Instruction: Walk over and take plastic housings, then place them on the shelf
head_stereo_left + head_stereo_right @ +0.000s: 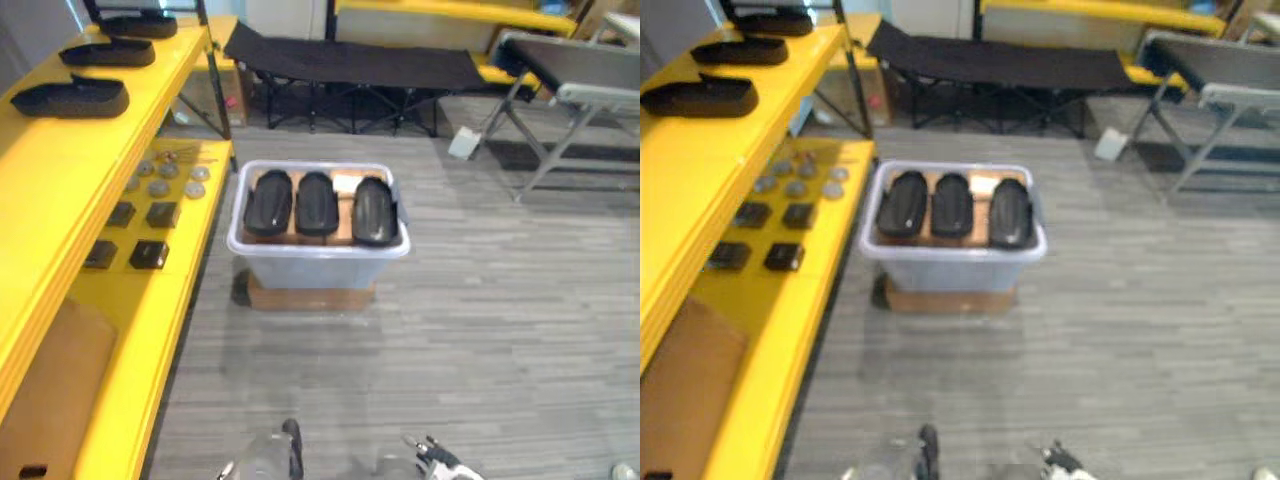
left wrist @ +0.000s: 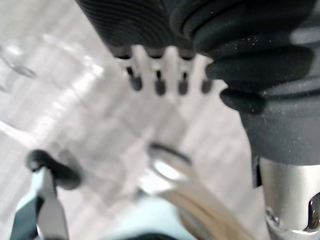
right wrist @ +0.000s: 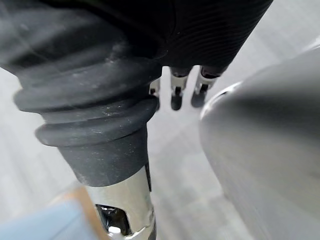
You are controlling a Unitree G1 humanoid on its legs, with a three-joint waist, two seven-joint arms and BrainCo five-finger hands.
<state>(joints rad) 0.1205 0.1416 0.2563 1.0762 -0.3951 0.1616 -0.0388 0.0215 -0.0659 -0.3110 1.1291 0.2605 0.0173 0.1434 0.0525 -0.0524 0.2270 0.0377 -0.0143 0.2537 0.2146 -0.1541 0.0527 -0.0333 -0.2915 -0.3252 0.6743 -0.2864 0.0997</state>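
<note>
We face a clear bin [image 1: 318, 264] on the floor. Three black plastic housings [image 1: 316, 203] lie side by side in it, easy to grab. Yellow shelf [image 1: 75, 170] sits just left. Left hand [image 2: 159, 75] & right hand [image 3: 176, 96] hang empty, fingers straight, since there's nothing to carry yet.

Both hands empty, fingers loose.
Silver-fingered left hand [image 2: 160, 85] has dark-tipped fingers straight in a row past its dark ribbed cover; right hand [image 3: 176, 100] likewise, fingers relaxed, holding nothing.
</note>
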